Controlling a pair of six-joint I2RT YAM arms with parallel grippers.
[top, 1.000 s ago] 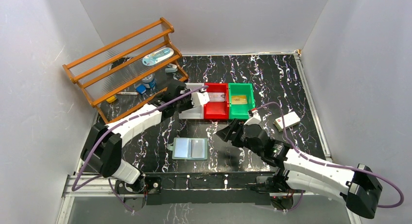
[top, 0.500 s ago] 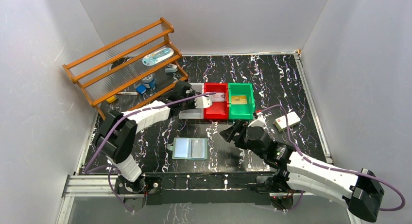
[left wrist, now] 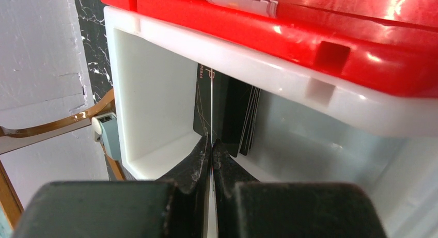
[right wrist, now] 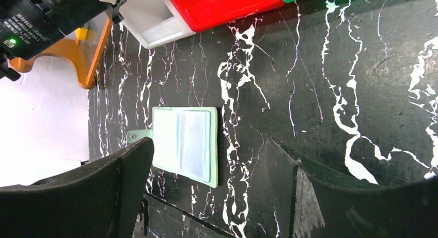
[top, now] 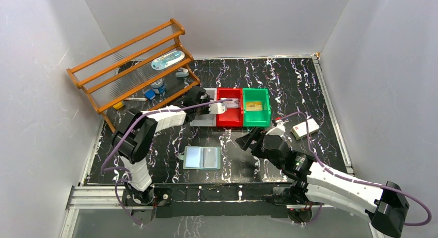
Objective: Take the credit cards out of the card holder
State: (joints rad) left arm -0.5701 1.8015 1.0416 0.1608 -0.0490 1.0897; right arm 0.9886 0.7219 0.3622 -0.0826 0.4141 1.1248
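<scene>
— Credit cards [left wrist: 230, 114], the thin dark plastic ones, where are they?
— They lie flat inside the white plastic bin [left wrist: 150, 104], in the middle of the left wrist view. From above, one pale card [top: 232, 103] lies in the red plastic bin [top: 230, 123] and one yellowish card [top: 253, 106] lies in the green plastic bin [top: 256, 122], both just above the middle of the frame.
— And the flat grey-green card holder [top: 202, 158] with shiny clear pockets?
— It lies spread open on the black surface with white veins [top: 289, 83], low in the middle of the top view, well apart from the bins. Its small tab sticks out on the left.
— What about the left fingers [left wrist: 207, 154]?
— They are pressed together at the white bin, pinching one thin card [left wrist: 212, 93] seen edge-on as a pale line.
— And the right fingers [top: 248, 140]?
— They are spread wide and hold nothing. In the top view they sit just right of the card holder, up a little. In the right wrist view the holder shows between the two tips, nearer the left one.
</scene>
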